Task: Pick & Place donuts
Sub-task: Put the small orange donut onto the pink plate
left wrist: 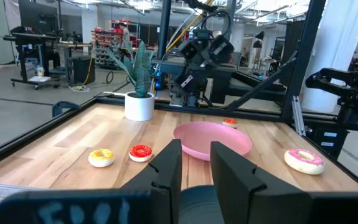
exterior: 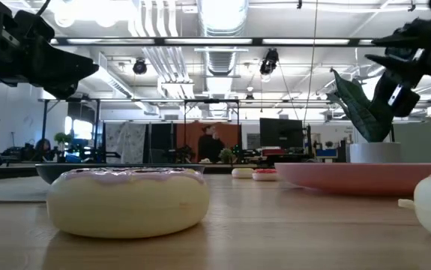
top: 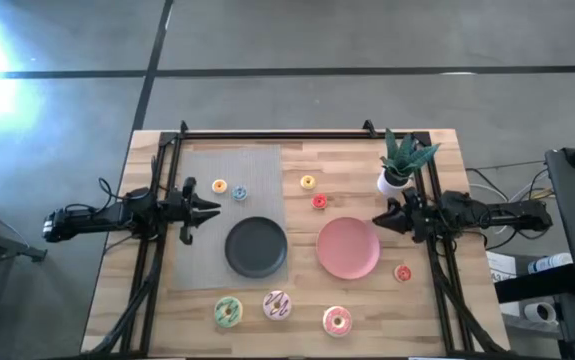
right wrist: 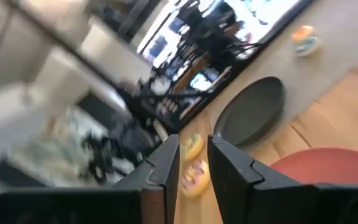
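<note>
Three larger donuts lie near the table's front edge: green [top: 228,311], white with dark streaks [top: 277,304] and pink [top: 337,320]. Tiny donuts lie farther back: orange [top: 219,186], blue [top: 240,192], yellow [top: 308,182], red [top: 319,201], and another red one [top: 402,272] right of the pink plate. My left gripper [top: 214,209] hovers left of the black plate [top: 257,247], pointing right, slightly open and empty [left wrist: 195,155]. My right gripper [top: 375,220] hovers at the pink plate's [top: 348,248] far right rim, pointing left, slightly open and empty [right wrist: 193,155].
A potted plant in a white pot [top: 399,165] stands at the back right, just behind my right arm. A grey mat [top: 232,170] lies under the black plate. Black frame rails [top: 157,230] run along the table's left, right and far sides.
</note>
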`<action>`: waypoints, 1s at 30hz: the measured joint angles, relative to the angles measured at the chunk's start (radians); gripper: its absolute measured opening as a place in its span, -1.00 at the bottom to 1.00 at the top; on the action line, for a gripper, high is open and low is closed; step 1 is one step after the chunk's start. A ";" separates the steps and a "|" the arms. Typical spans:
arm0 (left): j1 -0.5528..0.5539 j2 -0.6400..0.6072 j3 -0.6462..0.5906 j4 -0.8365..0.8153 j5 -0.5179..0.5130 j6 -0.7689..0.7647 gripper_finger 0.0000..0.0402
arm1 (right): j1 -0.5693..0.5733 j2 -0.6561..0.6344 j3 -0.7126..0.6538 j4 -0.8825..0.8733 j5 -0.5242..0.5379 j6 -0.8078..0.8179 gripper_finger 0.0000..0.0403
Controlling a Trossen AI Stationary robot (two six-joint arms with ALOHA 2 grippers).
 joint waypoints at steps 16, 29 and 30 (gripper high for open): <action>0.000 0.000 0.000 0.000 0.000 0.000 -0.70 | 0.009 0.056 0.000 0.069 0.045 0.292 -0.55; 0.000 0.000 0.000 0.000 0.000 0.000 -0.70 | 0.141 0.421 0.268 -0.564 -0.195 0.307 -0.15; 0.000 0.000 0.000 0.000 0.000 0.000 -0.70 | 0.152 0.444 0.305 -0.623 -0.194 0.291 -0.13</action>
